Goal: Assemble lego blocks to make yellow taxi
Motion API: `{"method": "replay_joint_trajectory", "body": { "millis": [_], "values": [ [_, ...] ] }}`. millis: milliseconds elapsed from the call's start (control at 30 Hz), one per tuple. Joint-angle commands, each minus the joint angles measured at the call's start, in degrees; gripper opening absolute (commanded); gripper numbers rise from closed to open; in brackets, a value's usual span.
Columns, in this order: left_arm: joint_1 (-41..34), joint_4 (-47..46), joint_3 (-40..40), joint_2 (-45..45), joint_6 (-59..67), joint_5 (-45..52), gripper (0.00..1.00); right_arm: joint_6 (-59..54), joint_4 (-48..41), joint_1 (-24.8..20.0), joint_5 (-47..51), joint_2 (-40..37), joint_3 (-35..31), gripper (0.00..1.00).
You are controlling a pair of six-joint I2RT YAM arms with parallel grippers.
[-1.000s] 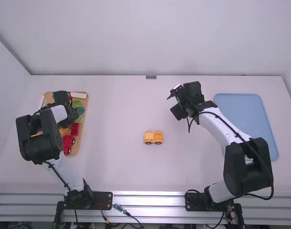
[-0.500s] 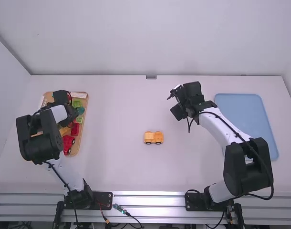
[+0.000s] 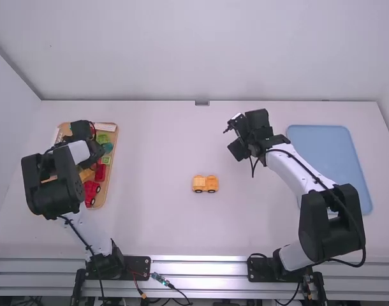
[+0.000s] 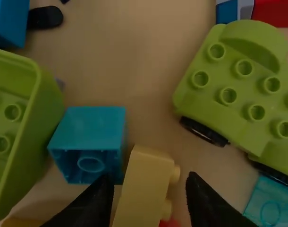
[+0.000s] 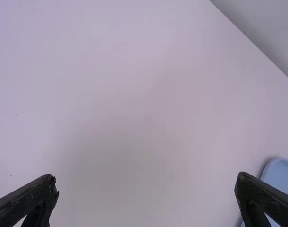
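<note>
Left gripper [image 3: 86,132], black and two-fingered, seen over the tan tray [image 3: 115,166]: fingers moderately parted, one to either side of a pale yellow plastic block [image 4: 144,187] that lies with its studs facing sideways. A gap separates the studs from one finger; whether the other finger touches the block cannot be told. Beside the yellow block is a hollow teal block [image 4: 91,125], its open underside showing, and next to that a lime-green, open-topped block [image 4: 21,123] with studs inside. Across from these, near the yellow block, stands a lime-green studded vehicle piece [image 4: 233,99] with black wheels. Elsewhere in the tray is a red wheeled piece [image 3: 91,190]. The task's taxi, a small orange-yellow block vehicle [image 3: 205,184] on dark wheels, stands upright on the white table [image 3: 156,223], between the two arms and well apart from both grippers. Right gripper [image 3: 242,135], also black, is above the table beyond the vehicle: fingers widely spread, nothing between them. Outermost is a flat light-blue tray [image 3: 328,153], beside the right arm.
</note>
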Motion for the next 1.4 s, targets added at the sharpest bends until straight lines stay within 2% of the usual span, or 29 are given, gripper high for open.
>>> {"method": "replay_joint_trajectory", "body": {
  "millis": [0, 133, 267, 300, 367, 400, 433, 533, 733, 867, 1000, 1367],
  "values": [
    [0.5, -0.4, -0.9, -0.3, -0.4, -0.7, 0.29, 0.1, -0.2, -0.2, -0.1, -0.2, 0.9, 0.99],
    [0.5, -0.5, -1.0, -0.3, -0.4, -0.7, 0.26, 0.1, -0.2, -0.2, 0.0, -0.2, 0.9, 0.99],
    [0.5, -0.5, -1.0, -0.3, -0.4, -0.7, 0.28, 0.1, -0.2, -0.2, 0.0, -0.2, 0.9, 0.99],
    [0.5, -0.6, -1.0, -0.3, -0.4, -0.7, 0.32, 0.1, -0.2, -0.2, 0.0, -0.2, 0.9, 0.99],
    [0.5, -0.6, -1.1, -0.3, -0.4, -0.7, 0.46, 0.1, -0.2, -0.2, 0.0, -0.2, 0.9, 0.99],
    [0.5, -0.5, -1.2, -0.3, -0.4, -0.7, 0.48, 0.1, -0.2, -0.2, 0.0, -0.2, 0.9, 0.99],
    [0.5, 0.2, -1.6, -0.3, -0.4, -0.7, 0.57, 0.1, -0.2, -0.2, 0.0, -0.2, 0.9, 0.99],
    [0.5, 2.6, -2.8, -0.3, -0.4, -0.7, 0.57, 0.1, -0.3, -0.2, 0.0, -0.2, 0.9, 0.99],
    [0.5, 4.5, -3.6, -0.3, -0.5, 1.3, 0.48, 0.1, -0.3, -0.2, 0.0, -0.2, 0.9, 0.99],
    [0.5, 1.7, -1.7, -0.3, -1.9, 1.6, 0.52, 0.1, -0.3, -0.2, 0.0, -0.2, 0.9, 0.99],
    [0.5, -3.3, 1.8, -0.3, -2.0, 2.4, 0.64, 0.1, -0.3, -0.2, 0.0, -0.2, 0.9, 0.99],
    [0.8, -9.8, 6.7, -0.1, -1.5, 3.0, 0.63, 0.1, -0.3, -0.2, 0.0, -0.2, 0.9, 0.99]
  ]
}}
